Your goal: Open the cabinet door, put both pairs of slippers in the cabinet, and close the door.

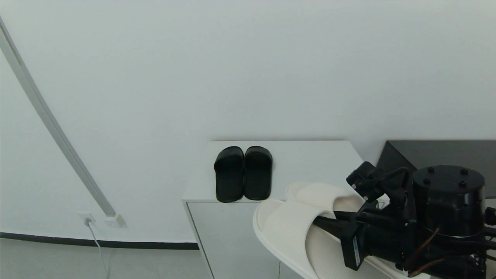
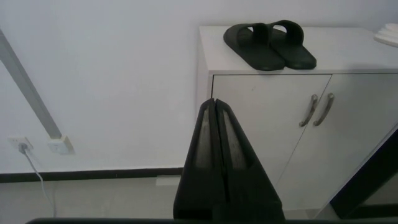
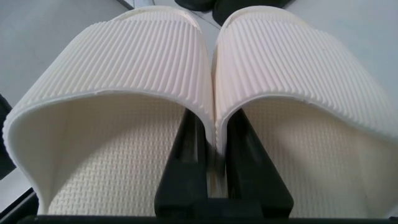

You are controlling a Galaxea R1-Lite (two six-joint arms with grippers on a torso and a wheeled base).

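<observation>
Head view: right gripper clamps the white slippers, at 5 o'clock from the black slippers atop the closed cabinet. Left gripper is clenched.

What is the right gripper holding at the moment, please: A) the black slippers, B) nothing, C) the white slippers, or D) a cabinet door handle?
C: the right gripper has one finger inside each of the white slippers, pinching their inner sides together, while the black slippers lie on the cabinet top.
</observation>
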